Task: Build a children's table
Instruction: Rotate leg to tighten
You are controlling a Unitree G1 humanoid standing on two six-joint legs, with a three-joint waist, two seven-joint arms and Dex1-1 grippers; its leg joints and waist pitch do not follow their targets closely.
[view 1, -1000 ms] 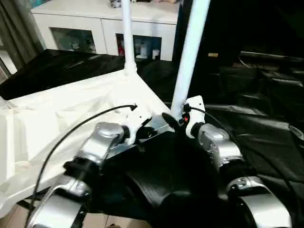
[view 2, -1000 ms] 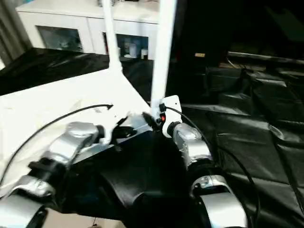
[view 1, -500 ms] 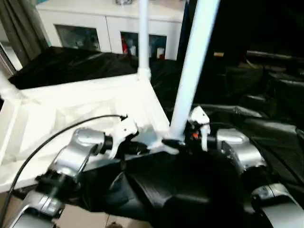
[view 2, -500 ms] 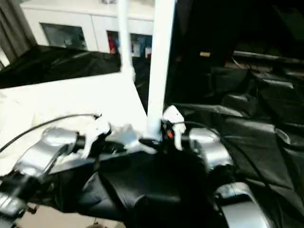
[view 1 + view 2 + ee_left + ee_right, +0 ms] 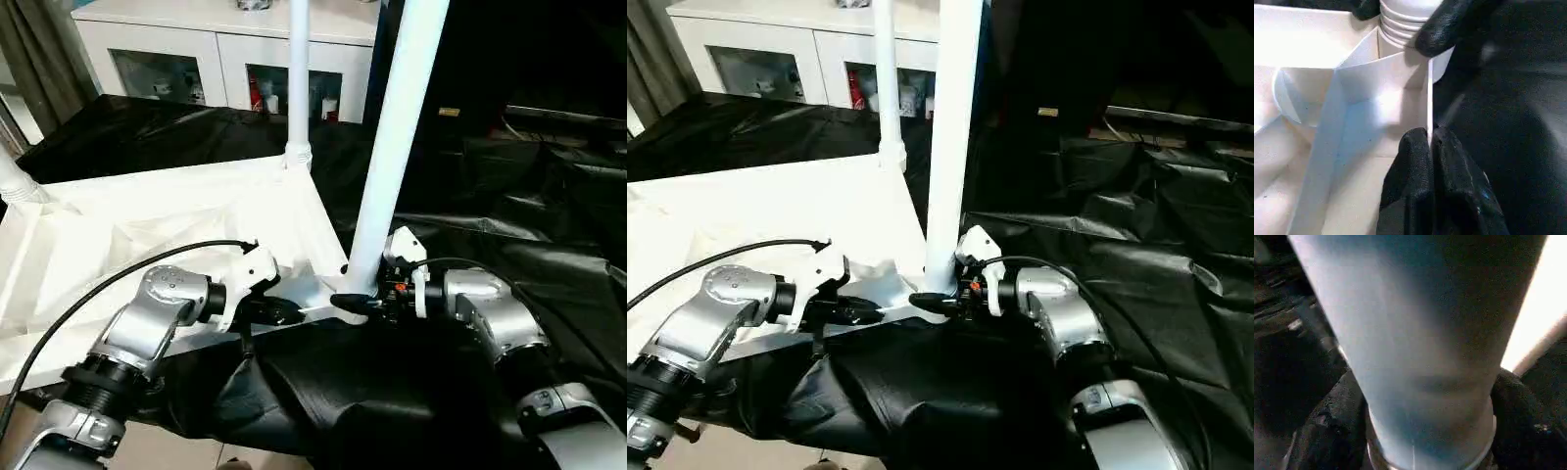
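The children's table top lies upside down on the black-draped work table. A near leg stands upright in its near corner lobe, a second leg in the far corner, and a third at the left edge. My left gripper is shut on the thin rim wall beside the near corner; in the left wrist view the left gripper pinches that rim. My right gripper sits at the near leg's base, its fingers pressed against both sides of the leg.
A white glass-door cabinet stands behind the work table. Wrinkled black cloth covers the table to the right and hangs in folds below my grippers. A black cable arcs over my left forearm.
The head camera has shifted. My right gripper turned level at the near leg's base and its fingers closed in on the leg. The left gripper kept its pinch on the rim.
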